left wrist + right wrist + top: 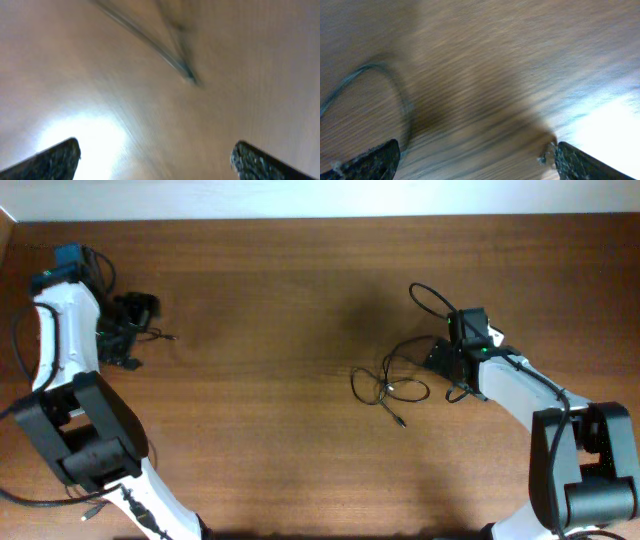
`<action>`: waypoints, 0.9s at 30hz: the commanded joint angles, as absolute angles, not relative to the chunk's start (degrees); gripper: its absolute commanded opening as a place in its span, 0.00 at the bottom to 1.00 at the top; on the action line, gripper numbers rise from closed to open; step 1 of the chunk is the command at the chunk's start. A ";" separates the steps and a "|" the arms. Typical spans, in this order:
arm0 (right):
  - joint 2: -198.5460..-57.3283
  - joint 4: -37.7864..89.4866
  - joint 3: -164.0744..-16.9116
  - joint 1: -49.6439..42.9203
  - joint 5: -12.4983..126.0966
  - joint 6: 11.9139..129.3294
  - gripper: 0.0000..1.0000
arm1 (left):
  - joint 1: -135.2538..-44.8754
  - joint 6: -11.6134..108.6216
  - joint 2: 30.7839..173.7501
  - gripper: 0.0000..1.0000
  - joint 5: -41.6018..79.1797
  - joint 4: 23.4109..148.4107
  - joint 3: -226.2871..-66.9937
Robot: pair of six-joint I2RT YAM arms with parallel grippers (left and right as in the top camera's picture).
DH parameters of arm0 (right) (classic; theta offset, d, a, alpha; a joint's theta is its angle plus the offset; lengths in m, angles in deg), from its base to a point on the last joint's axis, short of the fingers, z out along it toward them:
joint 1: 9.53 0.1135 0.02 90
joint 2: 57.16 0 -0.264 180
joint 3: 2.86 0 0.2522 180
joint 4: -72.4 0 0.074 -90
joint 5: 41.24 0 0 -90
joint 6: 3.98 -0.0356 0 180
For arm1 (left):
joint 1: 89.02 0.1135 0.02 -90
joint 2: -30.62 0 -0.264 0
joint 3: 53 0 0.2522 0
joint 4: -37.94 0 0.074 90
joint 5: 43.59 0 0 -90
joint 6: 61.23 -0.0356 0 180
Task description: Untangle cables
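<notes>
The cables are thin black cords on the brown table. A tangle of loose loops (pixel 388 385) lies right of the middle, with a plug end trailing toward the front. Another loop (pixel 430 300) curls behind my right gripper (pixel 438 358), which sits at the right edge of the tangle. In the right wrist view it (pixel 477 152) is open, holding nothing, and a blurred cord arc (pixel 395 95) lies to its left. My left gripper (pixel 128 332) is at the far left beside a short cord (pixel 160 335). It (pixel 157 152) is open and holds nothing, with a blurred cord (pixel 165 52) ahead of it.
Thicker black robot cables (pixel 95 265) run by the left arm's wrist at the back left. The table's back edge meets a white wall (pixel 320 198). Both wrist views are motion-blurred.
</notes>
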State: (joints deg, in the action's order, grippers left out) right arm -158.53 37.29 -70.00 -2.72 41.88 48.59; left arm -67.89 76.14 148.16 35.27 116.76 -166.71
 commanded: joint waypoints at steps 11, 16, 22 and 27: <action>-122.35 16.57 -67.58 -15.81 57.09 58.80 0.98 | -120.13 24.78 148.13 0.99 45.37 87.58 -155.67; -107.53 10.23 -67.55 -21.93 57.07 58.82 0.98 | -129.57 20.63 148.37 0.99 42.59 85.86 -154.29; -115.05 4.18 -67.51 -21.93 57.05 58.82 0.98 | -130.38 15.34 150.04 0.99 32.23 84.46 -148.48; -126.77 3.92 -67.51 -21.93 57.07 58.82 0.98 | -130.55 15.38 151.70 0.53 31.44 82.38 -148.21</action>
